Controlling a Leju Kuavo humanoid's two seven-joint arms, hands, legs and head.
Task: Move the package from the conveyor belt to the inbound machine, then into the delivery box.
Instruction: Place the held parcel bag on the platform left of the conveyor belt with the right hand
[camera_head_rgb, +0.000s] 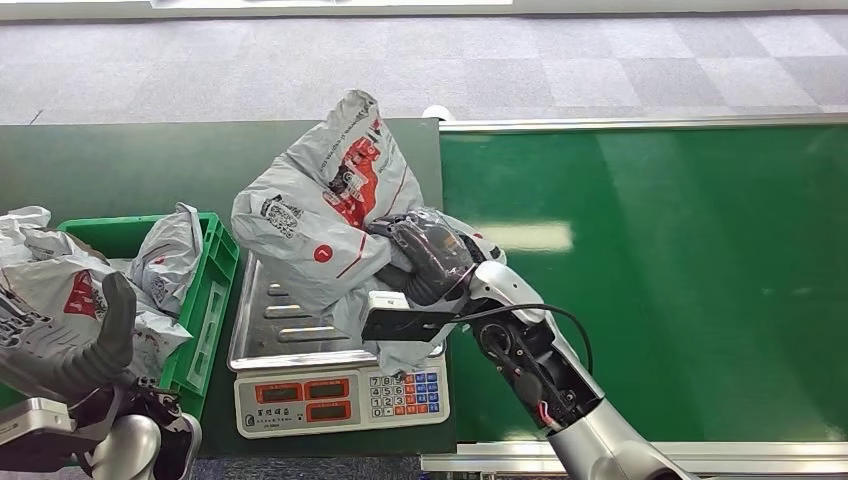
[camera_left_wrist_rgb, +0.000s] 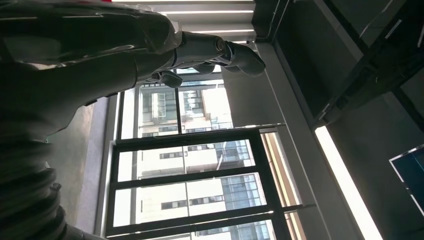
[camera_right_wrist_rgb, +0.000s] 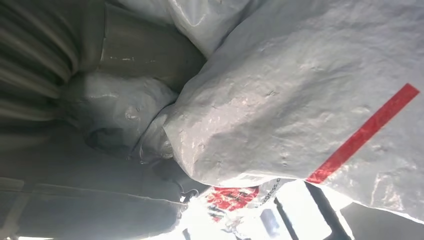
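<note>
Package gripped in right hand.

crinkled plastic package, glossy green belt

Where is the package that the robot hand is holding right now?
In the head view, the package sits mid-frame over the scale, gripped by the right robot hand, with the green crate on its left and the conveyor belt on its right.

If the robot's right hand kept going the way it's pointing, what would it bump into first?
Probably nothing new: the right hand already grips the grey package over the scale. Further left comes the green crate, though depth is unclear.
</note>
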